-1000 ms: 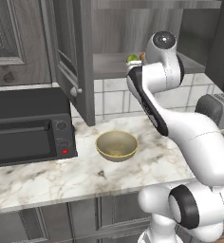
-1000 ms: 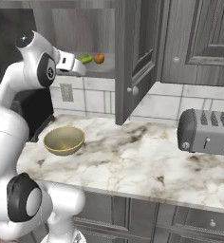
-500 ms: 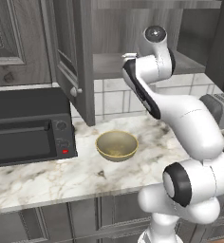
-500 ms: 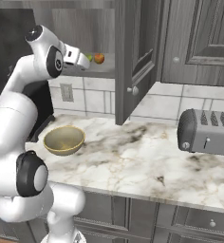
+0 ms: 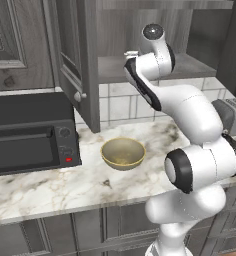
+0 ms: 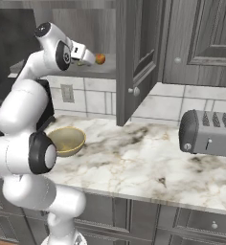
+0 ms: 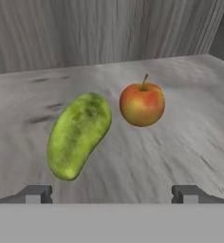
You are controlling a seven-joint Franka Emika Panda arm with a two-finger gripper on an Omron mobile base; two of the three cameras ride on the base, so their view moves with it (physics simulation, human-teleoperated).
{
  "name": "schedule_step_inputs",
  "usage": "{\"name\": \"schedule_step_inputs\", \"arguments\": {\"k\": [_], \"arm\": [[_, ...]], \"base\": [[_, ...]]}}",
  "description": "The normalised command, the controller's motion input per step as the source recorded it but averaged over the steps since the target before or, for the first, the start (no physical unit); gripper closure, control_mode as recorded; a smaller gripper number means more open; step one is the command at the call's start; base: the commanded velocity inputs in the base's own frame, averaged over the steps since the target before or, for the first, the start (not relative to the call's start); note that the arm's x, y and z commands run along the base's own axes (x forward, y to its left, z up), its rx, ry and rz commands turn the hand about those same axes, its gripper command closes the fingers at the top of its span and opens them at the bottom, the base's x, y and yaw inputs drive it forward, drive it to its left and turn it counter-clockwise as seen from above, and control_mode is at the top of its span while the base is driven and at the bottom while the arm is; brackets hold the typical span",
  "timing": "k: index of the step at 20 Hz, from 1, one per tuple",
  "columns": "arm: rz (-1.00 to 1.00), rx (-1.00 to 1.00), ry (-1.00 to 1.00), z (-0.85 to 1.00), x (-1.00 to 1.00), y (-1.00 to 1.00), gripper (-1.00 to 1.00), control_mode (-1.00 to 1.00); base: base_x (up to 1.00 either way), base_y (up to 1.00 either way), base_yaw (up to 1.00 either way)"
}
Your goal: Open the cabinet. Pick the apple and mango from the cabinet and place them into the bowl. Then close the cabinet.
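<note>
The cabinet (image 5: 72,50) stands open, its door (image 6: 134,52) swung out over the counter. On its shelf (image 7: 180,142) lie the green mango (image 7: 78,134) and, right of it, the orange-red apple (image 7: 142,104), close together but apart. My gripper (image 7: 111,194) is open just in front of both fruits, with nothing between its fingertips (image 7: 38,193). From the right base view, the gripper (image 6: 91,58) reaches onto the shelf beside the apple (image 6: 100,59). The tan bowl (image 5: 122,152) sits empty on the marble counter below, also seen from the other side as the bowl (image 6: 67,140).
A black microwave (image 5: 30,135) stands at the counter's left, close to the bowl. A grey toaster (image 6: 208,134) sits on the right. The open door's lower edge and knob (image 5: 79,96) hang above the counter. Another cabinet door (image 6: 206,38) to the right is closed.
The arm has raised and stretched its hand further into the cabinet, bringing the gripper up to the fruits. The jaws stayed open; fruits and bowl have not moved.
</note>
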Motion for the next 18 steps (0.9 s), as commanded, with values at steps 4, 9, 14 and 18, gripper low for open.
{"name": "schedule_step_inputs", "arguments": {"k": [4, 9, 14, 18], "arm": [[-0.05, 0.0, -0.02, 0.0, 0.37, 0.0, -1.0, -1.0], [-0.02, 0.0, 0.0, 0.0, 0.28, 0.01, -1.0, -1.0], [-0.03, 0.0, 0.0, -0.03, 0.27, 0.0, -1.0, -1.0], [-0.06, 0.0, 0.0, -0.13, 0.16, 0.04, -1.0, -1.0]], "base": [[0.0, 0.0, 0.0], [0.0, 0.0, 0.0], [0.0, 0.0, 0.0], [0.0, 0.0, 0.0]]}}
